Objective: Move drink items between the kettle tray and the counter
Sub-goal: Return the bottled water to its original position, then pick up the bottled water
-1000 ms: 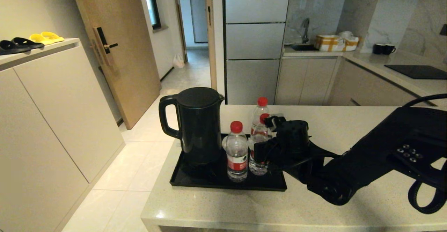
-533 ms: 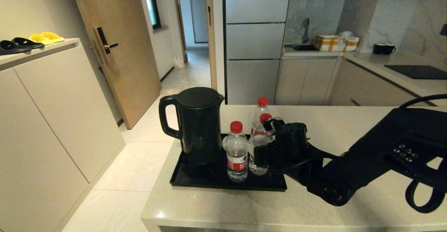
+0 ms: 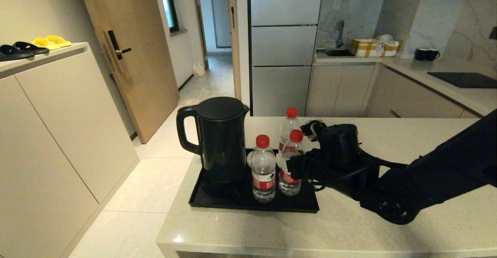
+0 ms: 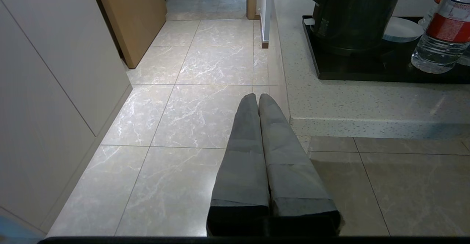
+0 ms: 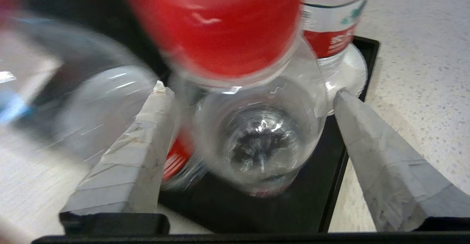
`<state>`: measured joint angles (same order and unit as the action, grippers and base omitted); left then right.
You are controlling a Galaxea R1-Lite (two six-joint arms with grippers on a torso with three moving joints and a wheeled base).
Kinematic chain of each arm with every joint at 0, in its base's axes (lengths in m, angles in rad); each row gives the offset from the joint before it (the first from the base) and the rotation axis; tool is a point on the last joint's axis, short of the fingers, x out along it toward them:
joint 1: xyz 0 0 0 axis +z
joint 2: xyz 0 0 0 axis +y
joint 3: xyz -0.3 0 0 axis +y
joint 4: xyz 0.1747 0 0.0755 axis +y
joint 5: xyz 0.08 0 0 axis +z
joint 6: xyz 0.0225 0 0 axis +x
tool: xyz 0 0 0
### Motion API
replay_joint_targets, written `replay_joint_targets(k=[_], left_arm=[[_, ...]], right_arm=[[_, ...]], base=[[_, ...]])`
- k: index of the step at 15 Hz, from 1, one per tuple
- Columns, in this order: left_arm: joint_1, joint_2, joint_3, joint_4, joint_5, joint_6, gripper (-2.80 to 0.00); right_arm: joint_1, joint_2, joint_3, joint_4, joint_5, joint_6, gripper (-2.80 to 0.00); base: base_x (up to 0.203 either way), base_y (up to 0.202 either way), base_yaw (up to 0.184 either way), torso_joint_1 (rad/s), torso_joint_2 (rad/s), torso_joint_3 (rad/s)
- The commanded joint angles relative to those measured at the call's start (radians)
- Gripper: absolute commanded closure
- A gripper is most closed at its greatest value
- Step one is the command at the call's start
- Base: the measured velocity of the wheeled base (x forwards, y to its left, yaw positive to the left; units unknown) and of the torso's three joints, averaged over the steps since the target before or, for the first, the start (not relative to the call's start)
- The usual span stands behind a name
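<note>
1. Bottles: three water bottles stand upright on the black tray [image 3: 217, 203], all on the side of the kettle [image 3: 221, 139] that faces the open counter [image 3: 349, 227]. The front bottle [image 3: 263, 168] is just beside the kettle, the middle bottle [image 3: 290, 163] just beside that one, and the back bottle [image 3: 289, 128] is behind them, near the tray's far edge.
2. Right gripper [image 5: 249, 126]: it reaches in from the counter side, away from the kettle. Its fingers [image 5: 382, 163] are spread wide on either side of the middle bottle and do not appear to press it; the wrist view looks down on the red cap [image 5: 216, 27].
3. Left gripper [image 4: 259, 101]: parked low, off the counter's edge and over the floor, on the kettle's near side, with its fingers pressed together.
4. Risk of a knock: the front bottle stands almost against the middle one, so a finger sliding between them could tip it toward the kettle.
5. Risk of a slip: the walls look thin and smooth, so a grip too high near the shoulder could let the bottle swing or drop.
6. Risk at lift-off: a low drag sideways could catch the base on the tray's raised rim.
</note>
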<state>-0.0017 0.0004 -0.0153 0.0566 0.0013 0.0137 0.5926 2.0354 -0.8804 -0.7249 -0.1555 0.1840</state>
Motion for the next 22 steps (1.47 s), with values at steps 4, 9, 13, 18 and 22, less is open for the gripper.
replay_joint_targets(k=[4,9,13,18,22], left_arm=[[0.0,0.001,0.0,0.0,0.0,0.0,0.0],[0.0,0.001,0.0,0.0,0.0,0.0,0.0],[0.0,0.001,0.0,0.001,0.0,0.0,0.0],[0.0,0.001,0.0,0.001,0.0,0.0,0.0],[0.0,0.001,0.0,0.0,0.0,0.0,0.0]], right_arm=[[0.0,-0.256,-0.004,0.14,0.035,0.002,-2.8],[-0.001,-0.594,-0.01,0.365,0.083,0.037,-2.8],[-0.005,-0.8,-0.135,0.772,0.001,0.09,0.0],[-0.065,-1.193,-0.201,1.297,-0.242,0.13,0.0],[-0.42,-1.433,-0.34,1.689,-0.313,0.113,0.0]], base=[[0.0,0.0,0.0,0.0,0.0,0.0],[0.0,0.0,0.0,0.0,0.0,0.0],[0.0,0.0,0.0,0.0,0.0,0.0],[0.0,0.0,0.0,0.0,0.0,0.0],[0.0,0.0,0.0,0.0,0.0,0.0]])
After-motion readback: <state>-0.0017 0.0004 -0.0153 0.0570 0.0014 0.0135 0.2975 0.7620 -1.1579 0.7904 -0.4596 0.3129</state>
